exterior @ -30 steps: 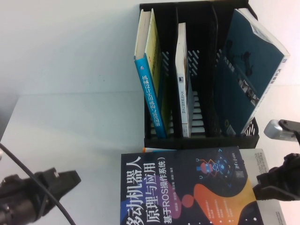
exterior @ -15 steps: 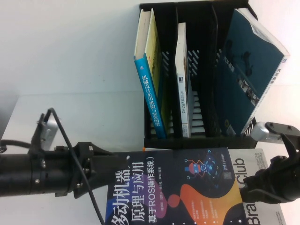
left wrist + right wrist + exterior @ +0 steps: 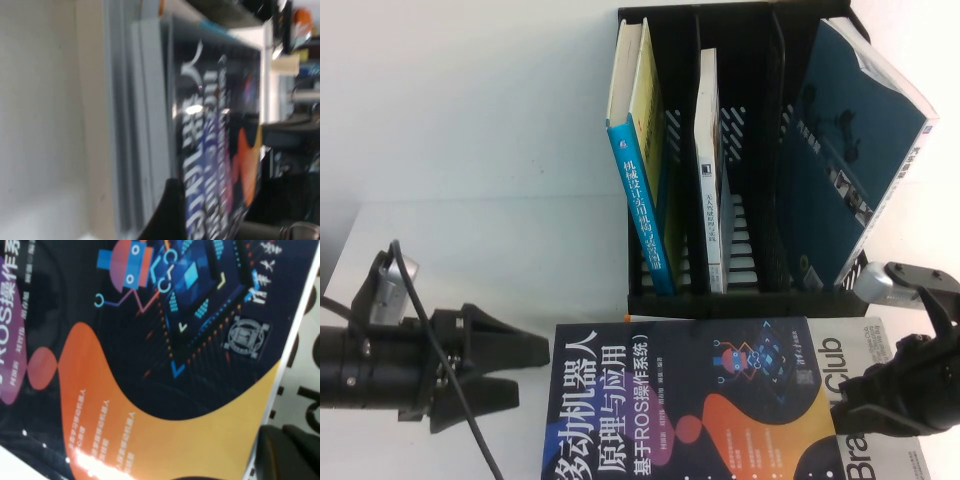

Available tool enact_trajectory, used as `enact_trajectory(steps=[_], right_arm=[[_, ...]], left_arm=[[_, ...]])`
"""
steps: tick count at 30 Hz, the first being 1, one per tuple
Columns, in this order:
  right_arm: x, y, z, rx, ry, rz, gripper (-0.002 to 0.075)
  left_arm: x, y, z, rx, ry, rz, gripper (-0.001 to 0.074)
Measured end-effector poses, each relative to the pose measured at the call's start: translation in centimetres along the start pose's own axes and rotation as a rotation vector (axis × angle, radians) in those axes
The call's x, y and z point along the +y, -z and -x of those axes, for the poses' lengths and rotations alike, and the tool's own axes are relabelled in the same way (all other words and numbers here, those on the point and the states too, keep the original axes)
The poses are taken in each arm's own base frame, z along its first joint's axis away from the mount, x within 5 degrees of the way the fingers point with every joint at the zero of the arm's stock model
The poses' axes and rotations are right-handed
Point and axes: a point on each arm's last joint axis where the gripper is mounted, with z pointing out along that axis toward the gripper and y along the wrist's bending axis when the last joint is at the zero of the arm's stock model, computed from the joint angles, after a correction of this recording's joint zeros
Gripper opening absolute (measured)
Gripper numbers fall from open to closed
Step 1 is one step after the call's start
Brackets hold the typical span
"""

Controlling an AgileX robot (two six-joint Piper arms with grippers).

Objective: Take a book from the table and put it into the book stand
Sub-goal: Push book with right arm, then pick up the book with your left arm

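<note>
The book [image 3: 690, 405], a large paperback with a dark navy cover, white Chinese title and orange and purple blobs, lies flat at the bottom centre of the high view. It rests on top of a grey-and-white book marked "Club" [image 3: 885, 400], whose cover shows past its right edge. Both lie on the white table [image 3: 490, 270], just in front of the book stand.

The book stand [image 3: 750, 150] is a black slotted file rack in the upper right of the high view. Its left compartment holds a blue-spined book [image 3: 642, 200] with a yellow-green cover, standing upright. The middle compartment holds a thin white book [image 3: 710, 170]. The right compartment holds a teal-covered book [image 3: 855, 150] that leans to the right.

The left gripper [image 3: 525, 368] sits at the lower left of the high view, above the table and just beside the left edge of the book. Its two fingers are spread apart with nothing between them. In the left wrist view the book [image 3: 215, 135] appears edge-on, stacked on pale page edges.

The right gripper [image 3: 850, 415] sits at the lower right of the high view, at the right edge of the book. Its fingers are closed. The right wrist view shows the book cover [image 3: 150, 350] close up.
</note>
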Motion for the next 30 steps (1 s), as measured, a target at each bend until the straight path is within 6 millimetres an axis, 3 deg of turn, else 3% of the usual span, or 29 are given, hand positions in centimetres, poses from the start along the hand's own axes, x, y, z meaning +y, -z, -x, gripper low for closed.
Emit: enact_trajectory(steps=[13, 30], right_arm=[[0.8, 0.1, 0.6, -0.068, 0.008, 0.084, -0.0003], [0.2, 0.0, 0.5, -0.052, 0.038, 0.028, -0.0003]], left_arm=[[1.0, 0.0, -0.5, 0.065, 0.000, 0.077, 0.0665], [4.9, -2.3, 0.8, 0.083, 0.157, 0.014, 0.0666]])
